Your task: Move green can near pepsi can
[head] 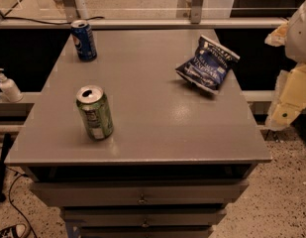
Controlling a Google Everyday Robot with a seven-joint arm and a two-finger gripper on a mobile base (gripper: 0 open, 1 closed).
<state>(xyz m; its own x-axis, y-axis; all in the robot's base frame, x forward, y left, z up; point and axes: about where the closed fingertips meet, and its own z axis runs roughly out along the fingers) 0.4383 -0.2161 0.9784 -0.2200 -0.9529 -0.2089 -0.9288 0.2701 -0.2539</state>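
At the right edge of the frame, just off the counter, the claw hung beside the counter's side; it was open. The green can stood upright at lower left, long axis vertical, well apart from the claw and straight across to its left. The pepsi can stood upright in the upper left corner, directly up-frame of the green one; the chip bag lay at upper right, clear of both cans. A long leftward reach looked needed.
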